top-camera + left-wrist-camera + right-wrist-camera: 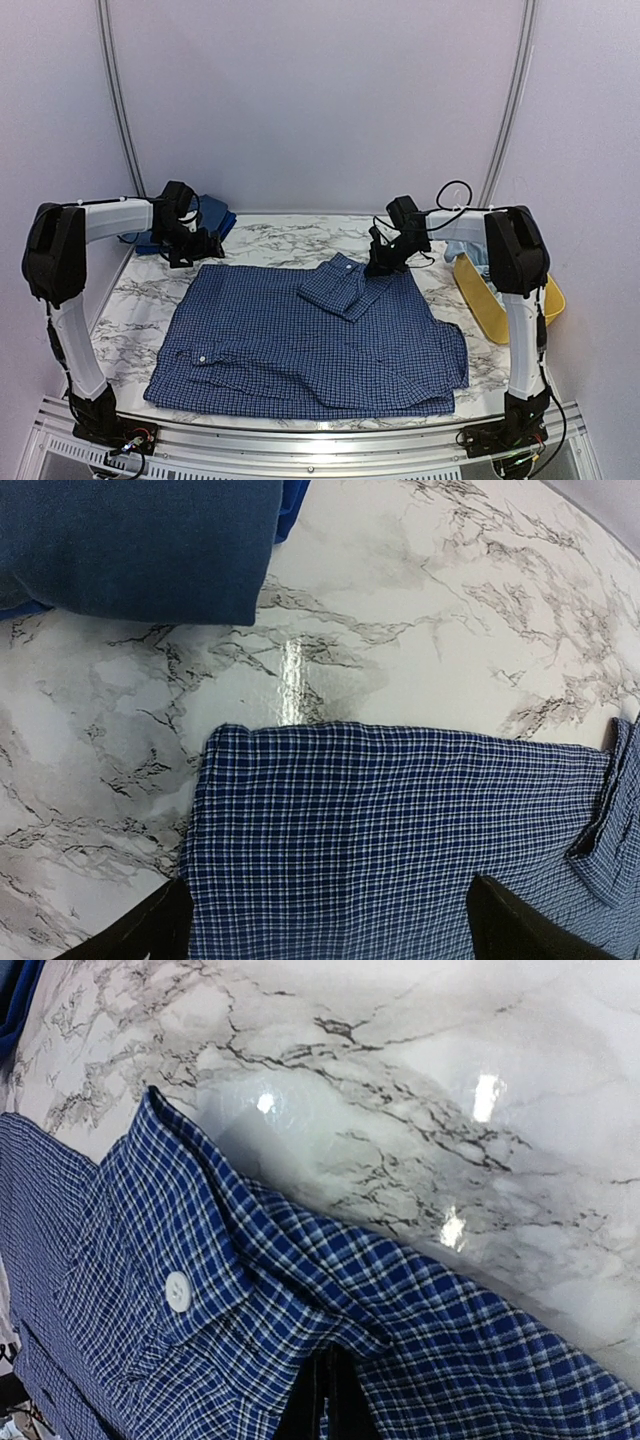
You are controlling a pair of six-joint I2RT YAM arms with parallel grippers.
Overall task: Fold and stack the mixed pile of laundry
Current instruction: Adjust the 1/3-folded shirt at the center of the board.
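Two tools sit at the far edge of one checked shirt (300,350), which lies spread flat on the marble bench (280,240), covering most of its middle and near half. The shirt's long axis runs left to right, parallel to the near edge of the bench. A folded-over section (345,285) with a white button (178,1290) lies on top near the far edge; which end the collar faces cannot be determined. The left tool (200,245) is released, its fingers (130,930) spread wide above the shirt's far-left corner. The right tool (383,262) is clenched on a pinch of shirt cloth at the far edge. A dark-blue piece (210,215) lies folded at the far-left corner of the bench. A yellow tub (500,310) at the right edge holds a light-blue garment (462,232).
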